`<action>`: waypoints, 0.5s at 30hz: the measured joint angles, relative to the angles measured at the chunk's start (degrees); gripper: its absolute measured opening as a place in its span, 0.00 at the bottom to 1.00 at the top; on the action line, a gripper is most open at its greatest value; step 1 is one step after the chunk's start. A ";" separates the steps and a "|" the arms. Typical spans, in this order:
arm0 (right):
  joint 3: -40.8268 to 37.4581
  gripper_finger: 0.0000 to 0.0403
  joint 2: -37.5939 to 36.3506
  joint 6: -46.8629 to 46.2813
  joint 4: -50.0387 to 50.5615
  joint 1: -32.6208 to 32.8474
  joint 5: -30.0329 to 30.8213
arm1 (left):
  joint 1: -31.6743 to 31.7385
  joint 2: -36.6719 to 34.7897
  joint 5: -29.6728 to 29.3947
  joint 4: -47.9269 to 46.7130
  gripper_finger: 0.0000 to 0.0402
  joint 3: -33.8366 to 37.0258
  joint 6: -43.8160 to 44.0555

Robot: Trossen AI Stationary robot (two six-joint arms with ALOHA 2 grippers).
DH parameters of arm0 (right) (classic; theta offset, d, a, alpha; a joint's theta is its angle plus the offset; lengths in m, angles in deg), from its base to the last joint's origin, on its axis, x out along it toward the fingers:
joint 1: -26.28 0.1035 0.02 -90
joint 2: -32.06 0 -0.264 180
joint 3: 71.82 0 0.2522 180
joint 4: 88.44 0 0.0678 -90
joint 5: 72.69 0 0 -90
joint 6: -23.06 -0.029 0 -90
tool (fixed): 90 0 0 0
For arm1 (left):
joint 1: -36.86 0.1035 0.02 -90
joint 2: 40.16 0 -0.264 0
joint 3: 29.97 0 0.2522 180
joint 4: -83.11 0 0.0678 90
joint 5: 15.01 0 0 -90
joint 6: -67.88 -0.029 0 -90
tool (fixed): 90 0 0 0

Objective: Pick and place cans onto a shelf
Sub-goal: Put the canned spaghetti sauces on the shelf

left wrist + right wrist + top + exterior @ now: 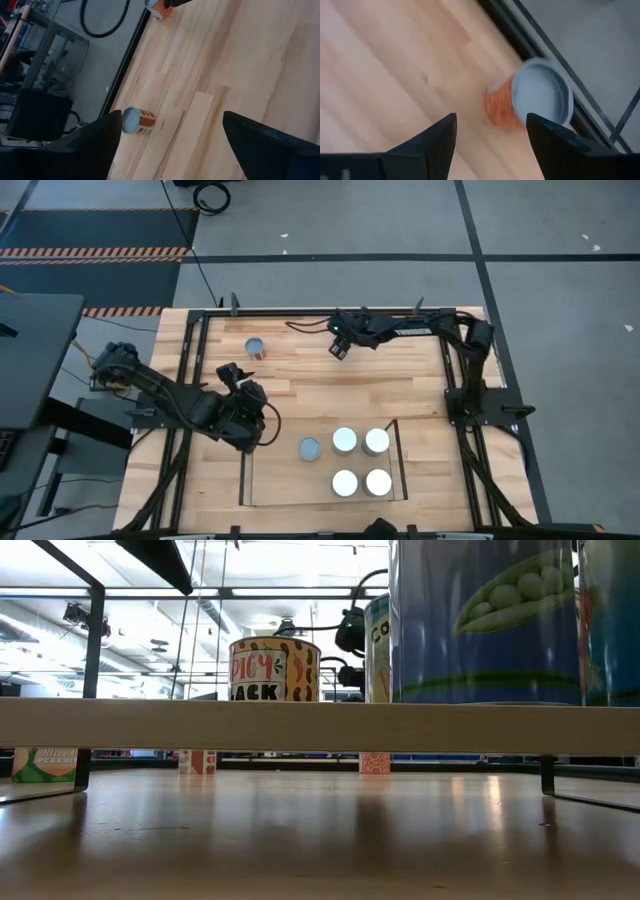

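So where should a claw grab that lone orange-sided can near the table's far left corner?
Around its curved orange sides, coming straight down over the round grey-blue top of the orange-sided metal can. It stands upright with bare wood all round. The right claw is open nearby.

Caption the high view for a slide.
Five cans on the shelf, others loose, both open claws empty.
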 joint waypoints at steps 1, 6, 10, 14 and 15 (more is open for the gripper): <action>1.26 0.61 0.82 -0.87 0.81 0.00 0.20 | -0.24 0.00 0.01 -0.16 0.88 0.00 0.40; 6.80 0.61 4.24 -5.55 5.07 -0.52 0.31 | -0.68 0.00 0.04 -0.30 0.88 0.00 0.90; 8.36 0.56 6.52 -9.40 7.88 -1.95 0.00 | -0.62 0.00 0.01 -1.11 0.88 0.00 0.89; 8.49 0.48 6.88 -11.80 8.40 -2.92 -1.55 | -0.64 0.00 -0.22 -1.86 0.88 0.00 0.88; 8.49 0.45 6.85 -12.05 8.81 -3.04 -1.78 | -0.64 0.00 -0.50 -2.17 0.88 0.00 0.88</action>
